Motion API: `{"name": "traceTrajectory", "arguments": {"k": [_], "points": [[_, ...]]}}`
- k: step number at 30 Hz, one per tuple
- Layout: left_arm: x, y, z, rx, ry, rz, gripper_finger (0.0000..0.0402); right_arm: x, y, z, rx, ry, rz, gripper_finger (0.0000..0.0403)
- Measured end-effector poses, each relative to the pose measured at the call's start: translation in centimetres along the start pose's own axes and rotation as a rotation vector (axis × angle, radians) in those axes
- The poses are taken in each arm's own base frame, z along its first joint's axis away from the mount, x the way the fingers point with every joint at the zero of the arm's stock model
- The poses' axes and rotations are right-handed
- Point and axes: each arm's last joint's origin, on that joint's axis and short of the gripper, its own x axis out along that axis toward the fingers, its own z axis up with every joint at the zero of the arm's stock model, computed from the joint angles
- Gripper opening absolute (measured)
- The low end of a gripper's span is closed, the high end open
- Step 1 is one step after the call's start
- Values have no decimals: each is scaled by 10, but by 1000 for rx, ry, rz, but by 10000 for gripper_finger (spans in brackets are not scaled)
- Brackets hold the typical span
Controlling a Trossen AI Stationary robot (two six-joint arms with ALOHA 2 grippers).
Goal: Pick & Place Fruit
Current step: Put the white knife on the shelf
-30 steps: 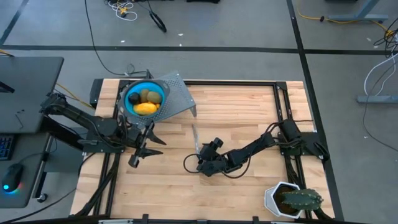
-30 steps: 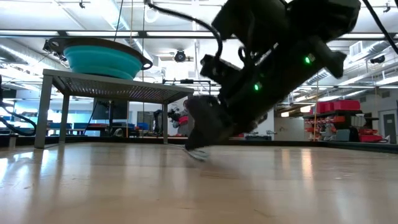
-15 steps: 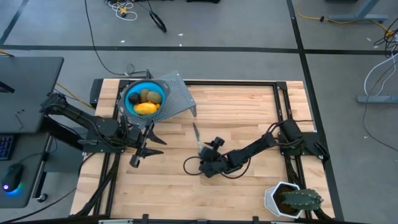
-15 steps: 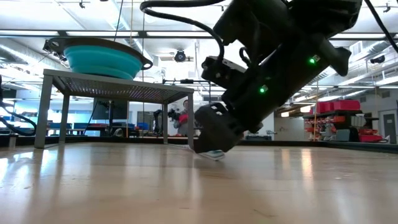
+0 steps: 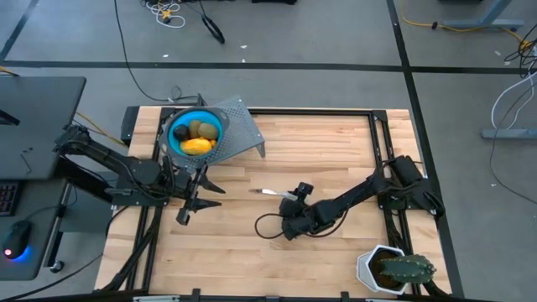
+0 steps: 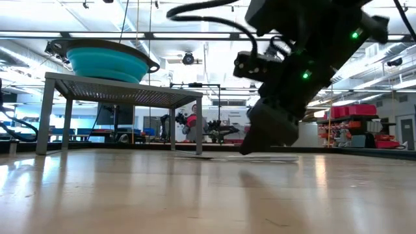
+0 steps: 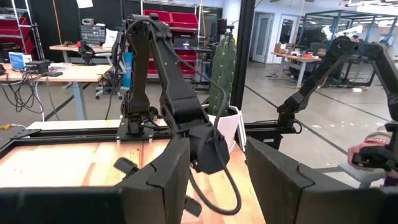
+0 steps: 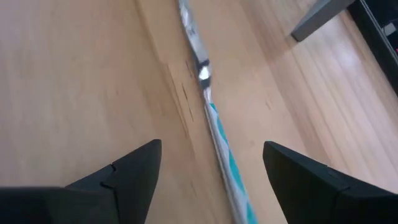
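A blue bowl (image 5: 197, 134) stands on a grey perforated stand (image 5: 241, 132) at the table's far left. In it lie a yellow oblong (image 5: 197, 146), two olive-brown ovals (image 5: 200, 128) and a black ball (image 5: 180, 132); no orange-red balls show. My left gripper (image 5: 189, 208) hangs open near the stand, touching nothing. My right gripper (image 8: 211, 168) sits low over the table's middle, open. The thin silvery-blue stick (image 8: 200, 65) lies flat on the wood and runs back between its fingers. My right gripper slants down along the stick (image 5: 270, 192) from the table's right. The stick's nearer end (image 8: 233, 186) runs between the open fingers and out of the wrist view. Whether a finger touches it, I cannot tell.
A spiky green plant in a white pot (image 5: 390, 270) stands at the near right corner. The stand's legs (image 6: 40, 117) rise from the table's far left. Black frame rails (image 5: 377, 143) border the wood. Bare wood (image 5: 210, 252) lies near the front.
My right gripper has swung toward the table's right and turned about. The stick has turned with it on the table: it pointed from far to near, and now it lies left to right, shifted slightly toward the right.
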Motion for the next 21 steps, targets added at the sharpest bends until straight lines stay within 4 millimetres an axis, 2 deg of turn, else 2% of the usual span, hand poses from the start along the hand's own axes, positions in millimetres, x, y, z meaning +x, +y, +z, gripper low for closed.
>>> {"name": "traceTrajectory", "arguments": {"k": [7, 13, 16, 19, 21], "points": [[0, 0, -1, 1, 5, 0, 165, -13, -7, -1, -54, 45, 19, 286], [0, 0, -1, 1, 7, 1, 165, -21, -13, 6, -156, 78, 158, 257], [0, 0, -1, 2, 6, 6, 165, -16, -19, 5, -215, 87, 169, 242], [0, 0, -1, -3, 7, 8, 165, -1, -32, 0, -238, 142, 159, 230], [0, 0, -1, -12, 8, 8, 165, 12, -43, -3, -206, 197, 215, 226]]}}
